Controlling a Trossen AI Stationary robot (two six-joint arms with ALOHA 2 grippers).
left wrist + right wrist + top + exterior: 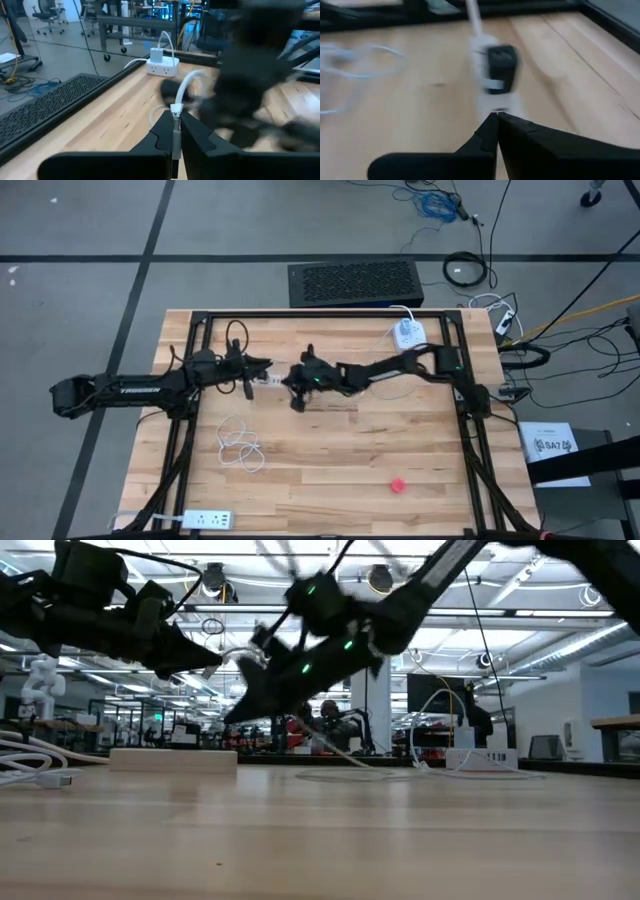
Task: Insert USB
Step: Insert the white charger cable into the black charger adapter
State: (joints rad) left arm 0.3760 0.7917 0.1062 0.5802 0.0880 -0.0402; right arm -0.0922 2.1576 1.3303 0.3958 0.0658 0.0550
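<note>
Left gripper (pixel 175 131) is clenched on a thin white USB cable (pixel 176 114), the strand pinched between both dark fingers (pixel 161 135) with the cable arcing away toward the middle of the tabletop. Right gripper (pixel 497 119) is pressed together at the tips; I cannot tell whether it grasps anything. Just beyond those tips lies a white power strip with a black block plugged in (pixel 496 75), on the pale wooden tabletop (pixel 420 95).

From above, the two grippers nearly meet near the tabletop's centre, left (pixel 262 370) and right (pixel 300 388), with a white piece between them; contact unclear.

Judgement: step in hand is alignment before insertion. To do it well:
- keep the plug square to the port, no twist;
- steady the strip with the right arm so it cannot slide;
- advance slowly, stop if it binds.

Farther off: a coiled white cable (pixel 240 445), a second white power strip (pixel 205 519) at the near edge, a white charger block (pixel 406 333) at the far edge.
</note>
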